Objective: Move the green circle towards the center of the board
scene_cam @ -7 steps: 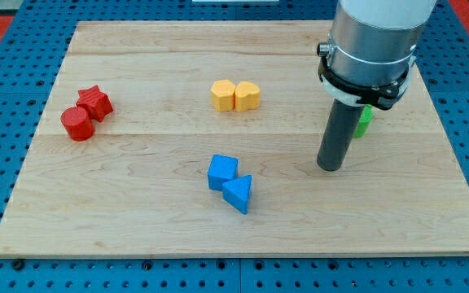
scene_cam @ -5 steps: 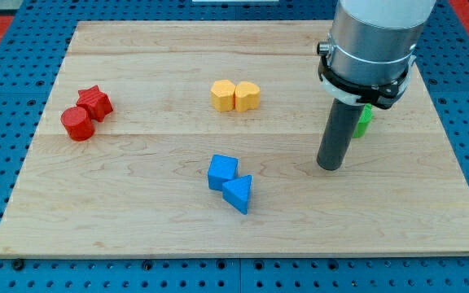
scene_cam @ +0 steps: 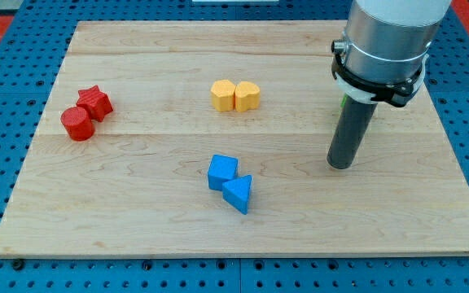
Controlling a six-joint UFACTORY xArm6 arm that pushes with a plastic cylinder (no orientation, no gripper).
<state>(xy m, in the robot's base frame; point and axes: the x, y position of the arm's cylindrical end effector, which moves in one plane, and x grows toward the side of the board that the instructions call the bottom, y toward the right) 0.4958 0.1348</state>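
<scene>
Resting on the bench (scene_cam: 137, 175) at the view's right, my tip (scene_cam: 341, 165) is a plain rod with no jaws, so nothing is held and it touches no block. Only slivers of a green block (scene_cam: 370, 120) show, just behind the rod toward the view's top, its shape mostly hidden; the blue blocks (scene_cam: 230, 184) lie well apart to the view's left
</scene>
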